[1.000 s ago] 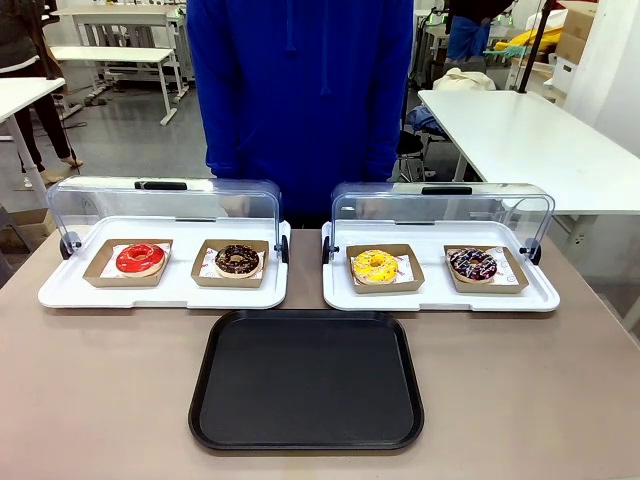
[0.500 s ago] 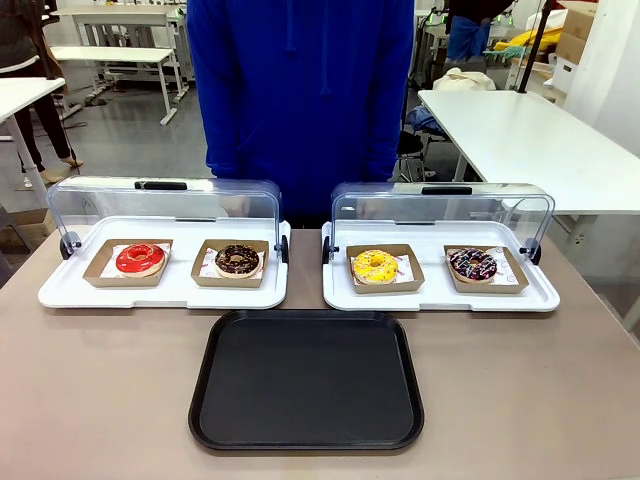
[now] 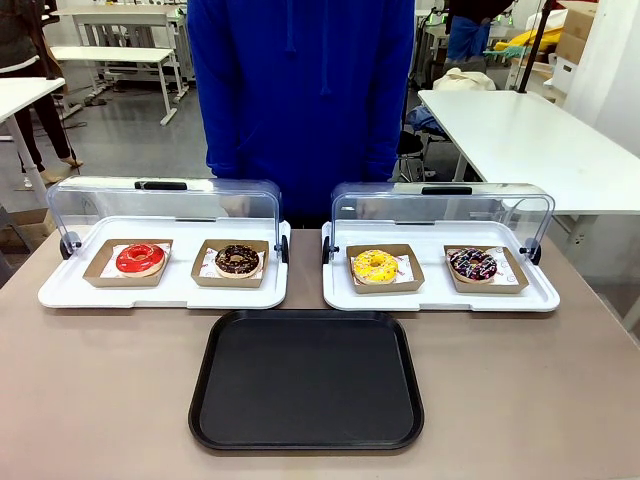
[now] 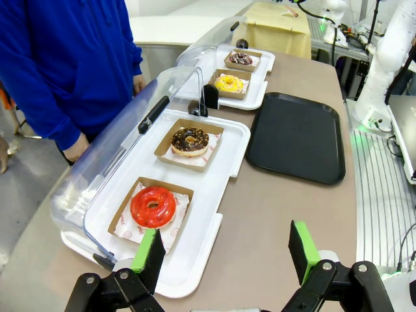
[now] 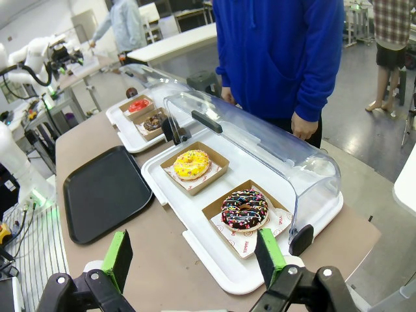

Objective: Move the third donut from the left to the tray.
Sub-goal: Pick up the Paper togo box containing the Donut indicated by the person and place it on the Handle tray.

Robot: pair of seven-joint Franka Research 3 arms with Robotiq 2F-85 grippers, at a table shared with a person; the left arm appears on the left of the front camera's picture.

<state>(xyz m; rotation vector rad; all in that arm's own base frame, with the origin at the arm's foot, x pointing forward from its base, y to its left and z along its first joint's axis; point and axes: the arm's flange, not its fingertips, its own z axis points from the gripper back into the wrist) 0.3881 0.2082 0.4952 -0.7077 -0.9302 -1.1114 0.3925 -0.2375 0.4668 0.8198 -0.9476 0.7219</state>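
The third donut from the left (image 3: 375, 266) has yellow icing and sits in a brown cardboard box on the right white tray (image 3: 440, 296); it also appears as the yellow donut (image 5: 191, 164) and, far off, the yellow donut (image 4: 229, 83). The black tray (image 3: 307, 379) lies bare in front of both white trays; the same black tray (image 4: 298, 134) (image 5: 104, 191) lies beside them in the wrist views. My left gripper (image 4: 225, 252) is open, held above the table's left end near the red donut (image 4: 153, 207). My right gripper (image 5: 195, 255) is open above the table's right end, near the dark sprinkled donut (image 5: 244, 209).
The left white tray (image 3: 160, 290) holds a red donut (image 3: 139, 258) and a chocolate donut (image 3: 237, 260). Clear lids (image 3: 440, 208) stand swung back behind both white trays. A person in a blue top (image 3: 300, 90) stands at the far side, hands down.
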